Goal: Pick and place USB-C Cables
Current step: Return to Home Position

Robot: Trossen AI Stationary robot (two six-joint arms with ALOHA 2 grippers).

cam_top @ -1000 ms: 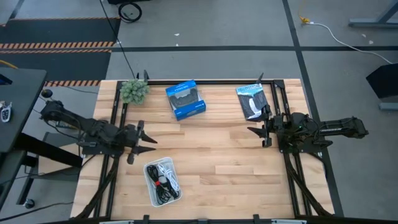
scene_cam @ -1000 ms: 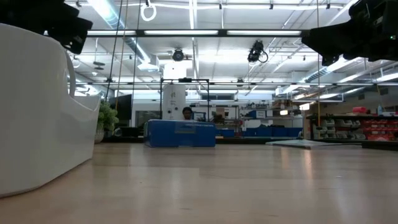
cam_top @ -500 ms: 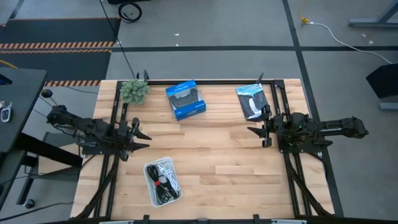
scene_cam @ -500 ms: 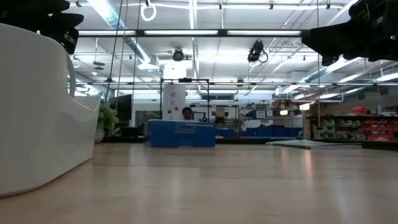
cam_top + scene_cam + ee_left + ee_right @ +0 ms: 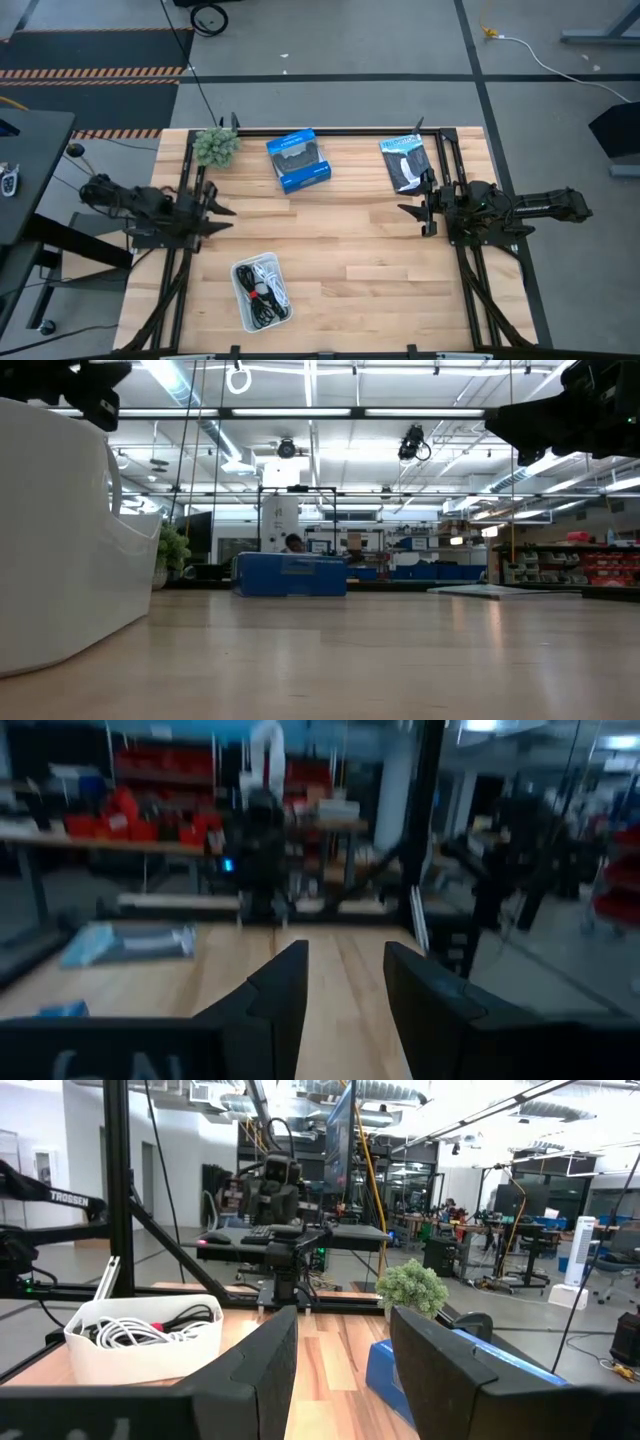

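The USB-C cables point(image 5: 263, 292) lie coiled together in a white bin point(image 5: 243, 300) near the table's near-left: a white one, a red-and-black one and a black one show. The right wrist view shows white and dark cable loops point(image 5: 130, 1327) above the bin's rim point(image 5: 145, 1350). In the low view the bin's wall point(image 5: 60, 530) fills the left. My left gripper point(image 5: 228, 218) point(image 5: 345, 952) hovers open by the left edge, beyond the bin. My right gripper point(image 5: 412, 218) point(image 5: 343, 1315) waits open at the right side, pointing left.
A blue box with a black picture point(image 5: 298, 160) and a small green plant point(image 5: 216, 146) stand by the far edge. A flat black-and-blue packet point(image 5: 405, 163) lies far right. Black frame rails point(image 5: 185, 180) run along both sides. Bare wood point(image 5: 340, 250) spans the middle.
My left gripper has drawn back toward the table's left edge and slightly toward the far edge, away from the bin; in the low view it has risen toward the top corner. The cables and bin have stayed where they were.
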